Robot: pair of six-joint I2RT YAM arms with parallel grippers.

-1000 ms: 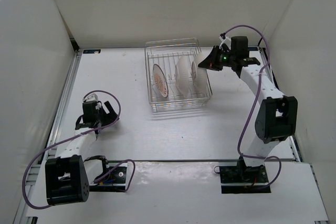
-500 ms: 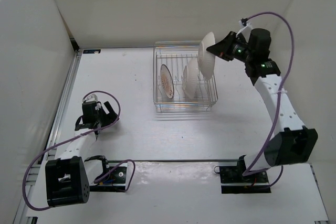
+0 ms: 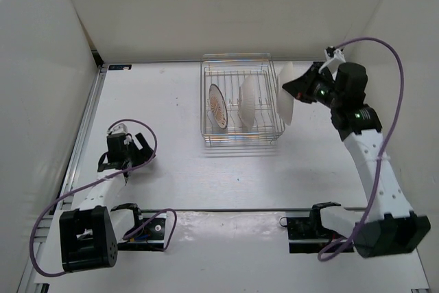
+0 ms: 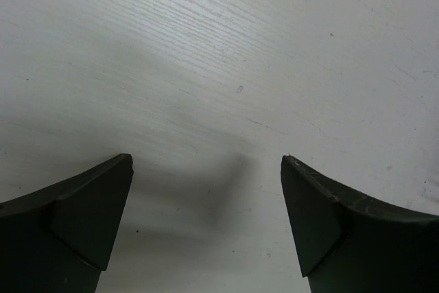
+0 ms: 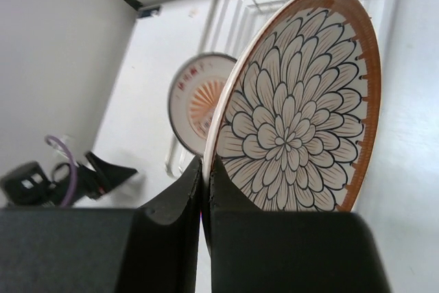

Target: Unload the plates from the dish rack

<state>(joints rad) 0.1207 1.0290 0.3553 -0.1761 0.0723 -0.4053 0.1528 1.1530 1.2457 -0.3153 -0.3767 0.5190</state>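
Note:
My right gripper [image 3: 295, 89] is shut on the rim of a plate [image 3: 285, 109] and holds it on edge in the air, just right of the dish rack [image 3: 238, 57]. In the right wrist view the gripper [image 5: 206, 167] pinches that plate [image 5: 302, 114], whose white face has a dark-outlined petal pattern and a reddish-brown rim. Two plates stand in the rack: a pale-faced one with an orange-brown centre [image 3: 217, 106] [image 5: 197, 99] at the left, and one showing its white back [image 3: 247, 101] in the middle. My left gripper [image 3: 127, 150] [image 4: 206, 166] is open and empty, low over the table at the far left.
White walls stand on the left, back and right of the table. A metal rail [image 3: 86, 125] runs along the left edge. Cables loop off both arms. Bare table lies in front of the rack and to its right, under the held plate.
My right gripper has lifted the petal plate out of the rack's right end and carried it right, clear of the rack. The rack slid slightly right. The left arm has not moved.

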